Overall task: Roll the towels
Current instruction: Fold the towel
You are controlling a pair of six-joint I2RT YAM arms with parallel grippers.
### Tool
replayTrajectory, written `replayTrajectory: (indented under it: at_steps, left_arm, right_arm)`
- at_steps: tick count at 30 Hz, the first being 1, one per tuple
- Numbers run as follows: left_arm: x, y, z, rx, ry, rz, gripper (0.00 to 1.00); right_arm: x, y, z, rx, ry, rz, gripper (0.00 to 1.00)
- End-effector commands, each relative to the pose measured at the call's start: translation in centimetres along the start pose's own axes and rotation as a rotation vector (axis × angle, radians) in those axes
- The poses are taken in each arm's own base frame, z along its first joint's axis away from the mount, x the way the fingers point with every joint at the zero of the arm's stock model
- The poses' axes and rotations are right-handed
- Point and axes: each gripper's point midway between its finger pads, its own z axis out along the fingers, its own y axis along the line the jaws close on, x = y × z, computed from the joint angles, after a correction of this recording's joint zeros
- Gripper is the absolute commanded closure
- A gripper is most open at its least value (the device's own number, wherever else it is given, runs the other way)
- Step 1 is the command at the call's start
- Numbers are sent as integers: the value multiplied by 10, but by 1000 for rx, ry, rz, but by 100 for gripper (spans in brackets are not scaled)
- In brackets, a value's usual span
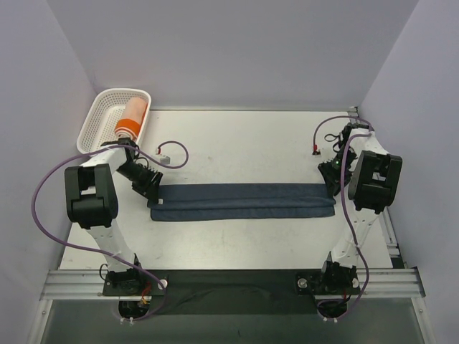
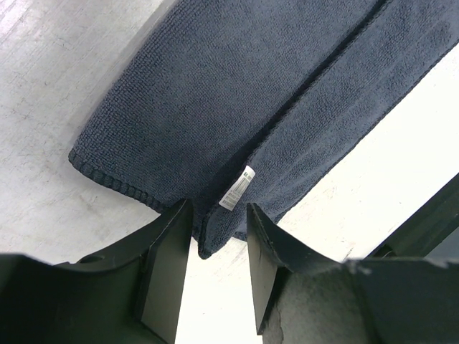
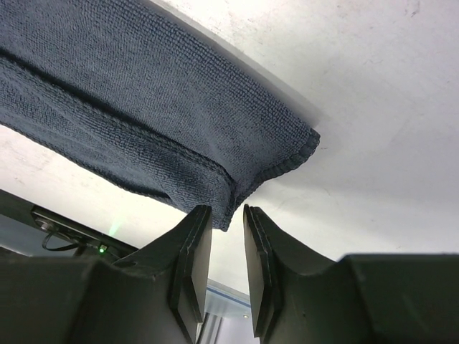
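The navy-blue towel (image 1: 244, 201) lies folded into a long flat strip across the middle of the table. My left gripper (image 1: 152, 190) is at its left end. In the left wrist view the jaws (image 2: 219, 218) stand open, with the towel's corner (image 2: 215, 236) and its white label (image 2: 238, 188) just between the tips, not pinched. My right gripper (image 1: 331, 179) is at the right end. Its jaws (image 3: 226, 215) are narrowly open, with the towel corner (image 3: 228, 208) at the tips. The orange towel (image 1: 131, 118), white band at its near end, lies rolled in the basket.
The white lattice basket (image 1: 100, 115) stands at the back left corner. A small white connector with a purple cable (image 1: 166, 155) lies behind the left gripper. Purple walls close in the table on three sides. A metal rail (image 1: 237, 281) runs along the near edge.
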Motion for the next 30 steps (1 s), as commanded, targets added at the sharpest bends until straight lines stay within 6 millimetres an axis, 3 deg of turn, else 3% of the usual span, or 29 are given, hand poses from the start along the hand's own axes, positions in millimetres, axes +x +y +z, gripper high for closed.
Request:
replayTrajectory:
  at_steps: [1, 20, 27, 30]
  left_arm:
    - [-8, -1, -8, -5, -25, 17, 53]
    - [-4, -4, -3, 6, -18, 15, 51]
    - [3, -9, -4, 21, -4, 27, 59]
    - [3, -11, -6, 25, -9, 31, 65]
  right_arm:
    - [10, 13, -2, -54, 51, 9, 75]
    - [14, 16, 10, -88, 82, 19, 77]
    - [15, 20, 4, -88, 57, 5, 96]
    - [14, 22, -1, -81, 41, -2, 100]
